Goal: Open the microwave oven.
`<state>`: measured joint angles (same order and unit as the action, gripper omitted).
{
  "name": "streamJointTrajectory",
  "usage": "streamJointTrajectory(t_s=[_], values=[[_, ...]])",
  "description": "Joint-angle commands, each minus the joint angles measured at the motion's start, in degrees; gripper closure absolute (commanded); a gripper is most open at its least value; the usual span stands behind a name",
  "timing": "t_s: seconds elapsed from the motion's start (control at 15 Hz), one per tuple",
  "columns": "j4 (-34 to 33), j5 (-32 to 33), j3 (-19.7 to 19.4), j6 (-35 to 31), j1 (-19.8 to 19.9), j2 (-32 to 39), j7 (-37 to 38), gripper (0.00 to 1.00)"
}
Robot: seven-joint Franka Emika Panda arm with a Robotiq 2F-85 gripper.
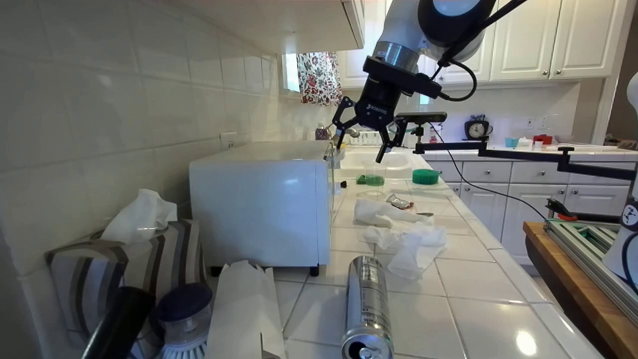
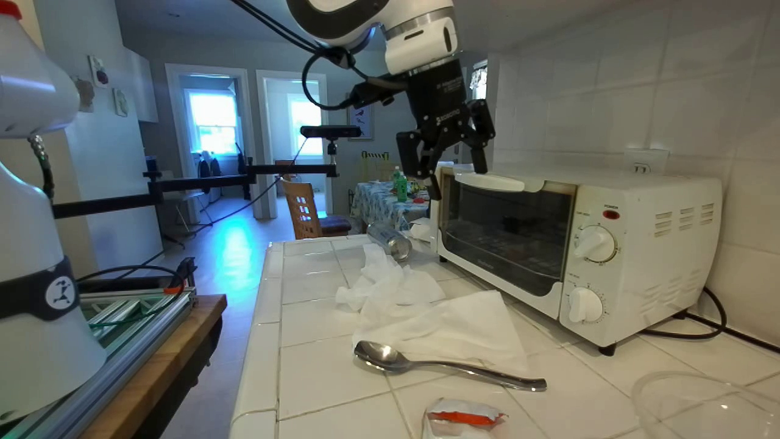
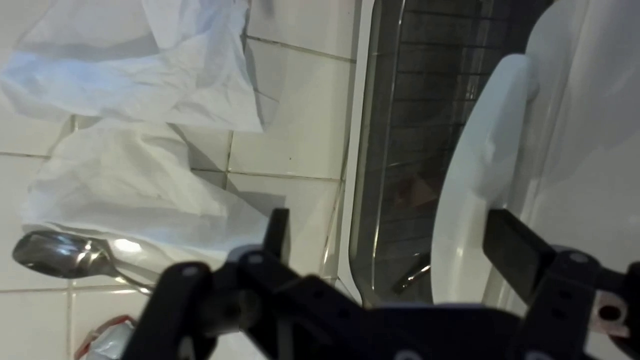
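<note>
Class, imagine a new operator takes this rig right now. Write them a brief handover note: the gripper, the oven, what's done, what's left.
Gripper: open, holding nothing; in the wrist view the handle shows between its spread jaws. Contact can't be told.
Toaster oven: on the tiled counter, its door shut, the handle along the door's top edge.
Done: gripper positioned at the handle; door not yet open.
Left: probably grip or hook the handle and pull the door open, likely downward. The paper towels in front might get in the way.
</note>
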<state>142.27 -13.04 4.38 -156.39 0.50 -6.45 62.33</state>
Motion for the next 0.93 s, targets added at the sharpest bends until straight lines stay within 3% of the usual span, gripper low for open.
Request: streamJointTrajectory(t_s=[0.0,0.87], values=[[-1.39,-2.87,-1.02,0.46,-0.96,1.12,-3.74,0.0],[-1.44,-2.53,-1.18,2.75,-0.59,1.47,-3.58,0.0]])
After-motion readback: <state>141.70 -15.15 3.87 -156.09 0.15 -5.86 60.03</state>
